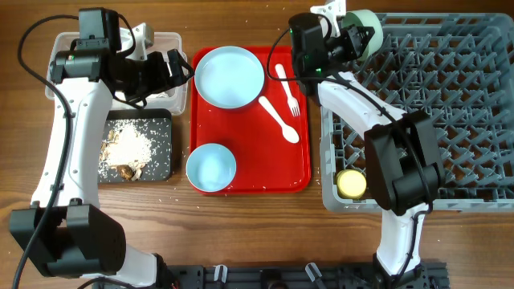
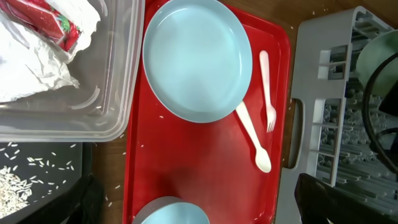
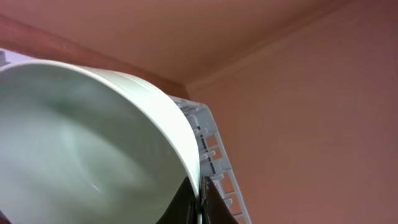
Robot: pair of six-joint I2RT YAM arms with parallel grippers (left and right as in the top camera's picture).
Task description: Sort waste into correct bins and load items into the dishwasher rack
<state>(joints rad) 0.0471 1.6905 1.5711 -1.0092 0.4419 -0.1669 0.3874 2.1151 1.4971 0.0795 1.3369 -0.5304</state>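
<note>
The step in hand is loading the rack [image 1: 450, 104]. The right gripper [image 1: 353, 38] hangs over the rack's far left corner with its jaws clamped on the rim of a bowl [image 1: 366, 26]. The right wrist view shows the bowl tipped on edge above the grey lattice, not yet seated. The cup [image 1: 351, 183] sits in the rack's near left corner.

The waste seems done. The napkin [image 2: 31, 68] and wrapper [image 2: 56, 25] lie in the tub [image 2: 118, 93], and the crumbs [image 1: 128, 143] are in the black tray [image 1: 161, 164], with a few grains scattered on the tabletop [image 1: 16, 120].

The left gripper [image 1: 177, 71] hovers at the tub's edge next to the red tray [image 1: 257, 160]. Its jaws seem spread and hold nothing.

The next move, I judge, is to let go of the bowl; released too high, it could roll or tip.

After that the plate [image 1: 230, 76], second bowl [image 1: 211, 167], fork [image 1: 287, 88] and spoon [image 1: 279, 120] wait on the red tray. The plate's edge overlaps the spoon handle, so the plate should be lifted first.
</note>
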